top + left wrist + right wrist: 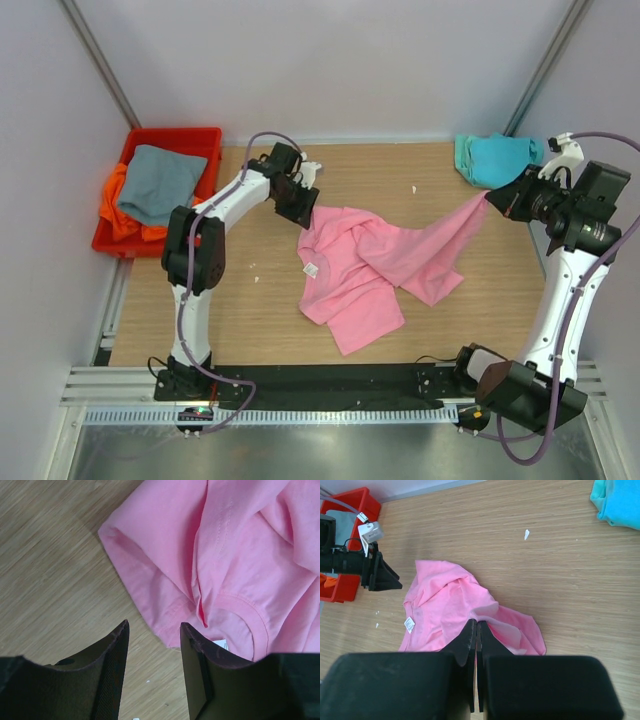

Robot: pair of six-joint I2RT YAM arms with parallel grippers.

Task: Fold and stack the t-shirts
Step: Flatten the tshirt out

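Observation:
The pink t-shirt (370,265) lies crumpled in the middle of the table, one corner pulled up to the right. My right gripper (492,200) is shut on that corner and holds it above the table; in the right wrist view the cloth (445,605) runs into the closed jaws (476,624). My left gripper (305,215) is open and empty just above the shirt's upper left edge; in the left wrist view the collar and label (235,630) lie beside its fingers (153,630). The teal t-shirt (495,157) lies bunched at the back right. The grey t-shirt (158,183) lies over the orange one (118,205).
The red plastic bin (205,137) stands at the back left and holds the grey and orange shirts. Small white scraps (415,189) lie on the wood. Grey walls close in the table on three sides.

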